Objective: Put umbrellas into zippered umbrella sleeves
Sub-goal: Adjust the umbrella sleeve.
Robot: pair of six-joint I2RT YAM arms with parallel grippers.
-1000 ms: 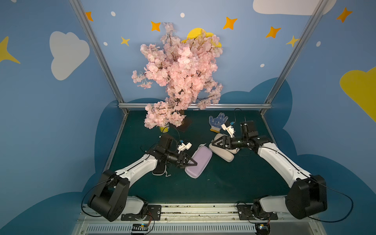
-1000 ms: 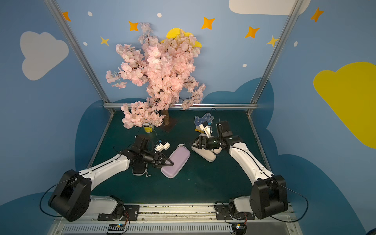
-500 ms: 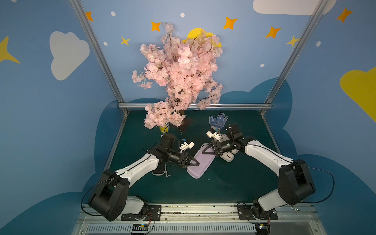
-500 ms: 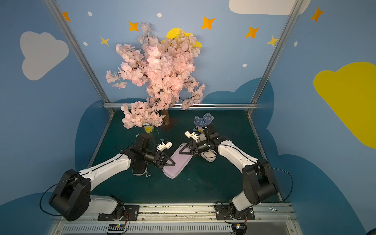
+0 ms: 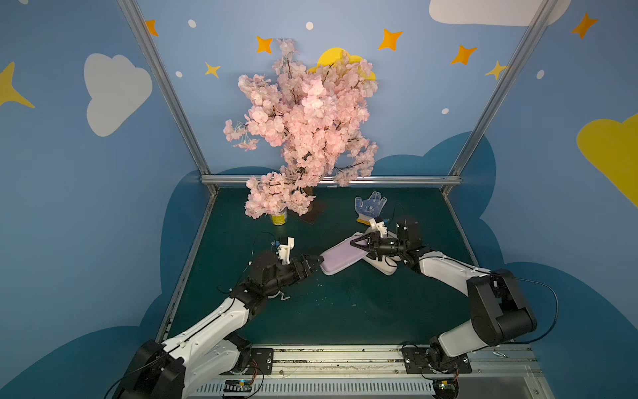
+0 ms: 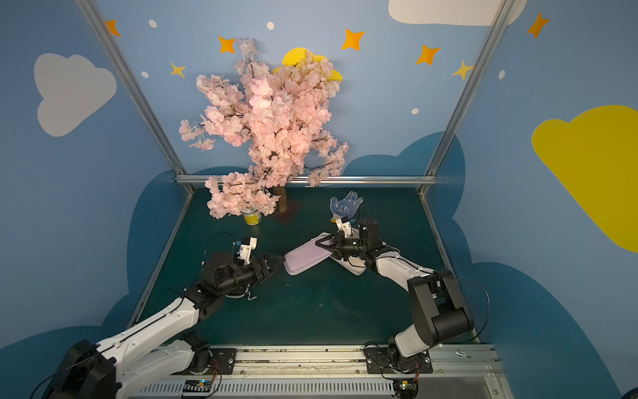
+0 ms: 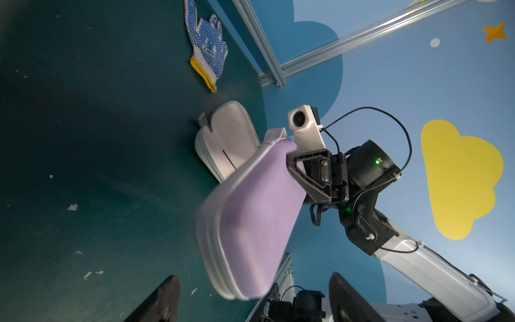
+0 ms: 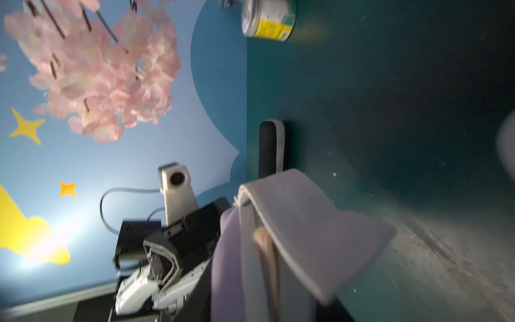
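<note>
Left wrist view: left gripper (image 7: 253,281) jaws wide apart, either side of the near end of the lavender sleeve (image 7: 250,223), not clamping it.
Right gripper (image 5: 355,244): pinched on the sleeve's far end, holding it tilted.
Beneath: white sleeve (image 7: 228,139), lying open on the table (image 7: 83,167).
Contents: tan strip (image 8: 264,251) in the lavender sleeve's gap; whether it is an umbrella, cannot tell.
Risk: held at one end only, the sleeve could swing, gape or slip free.
</note>
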